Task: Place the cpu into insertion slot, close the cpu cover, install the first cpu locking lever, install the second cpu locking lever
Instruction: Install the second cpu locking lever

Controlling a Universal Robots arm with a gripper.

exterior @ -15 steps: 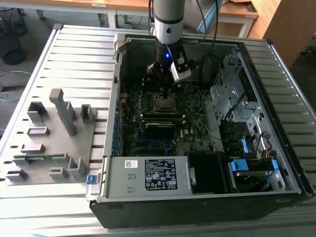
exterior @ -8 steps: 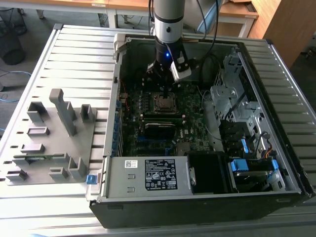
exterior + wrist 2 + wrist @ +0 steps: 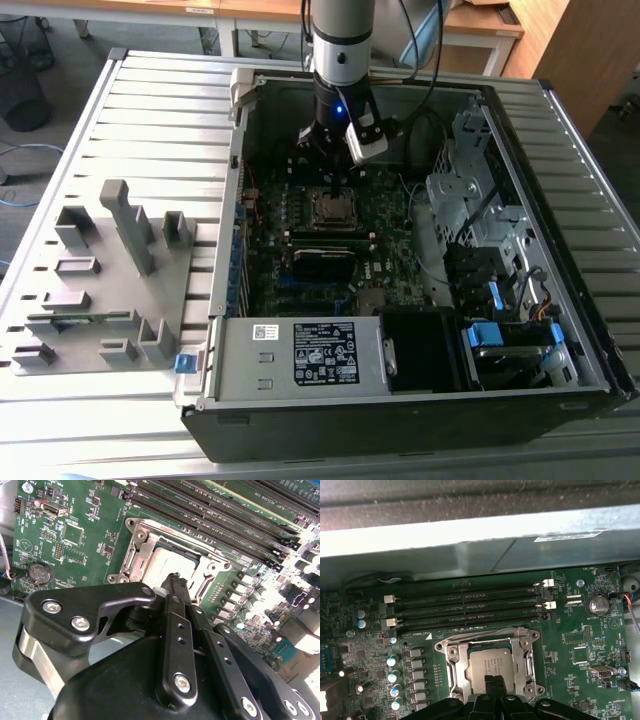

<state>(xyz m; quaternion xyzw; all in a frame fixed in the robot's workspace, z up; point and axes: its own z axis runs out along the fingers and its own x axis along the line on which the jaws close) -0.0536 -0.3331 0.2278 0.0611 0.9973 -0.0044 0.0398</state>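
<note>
Cpu [image 3: 487,666] sits seated in the insertion slot [image 3: 451,655], cpu cover [image 3: 525,652] framing it on the green motherboard [image 3: 580,635]; gripper [image 3: 176,579] hovers right over the chip, fingers pinched together, holding nothing; I judge the chip light, stiff, fragile underneath; edge-grip only.

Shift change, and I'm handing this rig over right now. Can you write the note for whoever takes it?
Gripper: jaws shut, nothing seen between them, tips just over the cpu.
Things: cpu sits in the insertion slot on the motherboard; cpu cover lies flat around it.
Done: cpu placed, cover down.
Left: the two locking levers; whether either is latched cannot be told.
</note>
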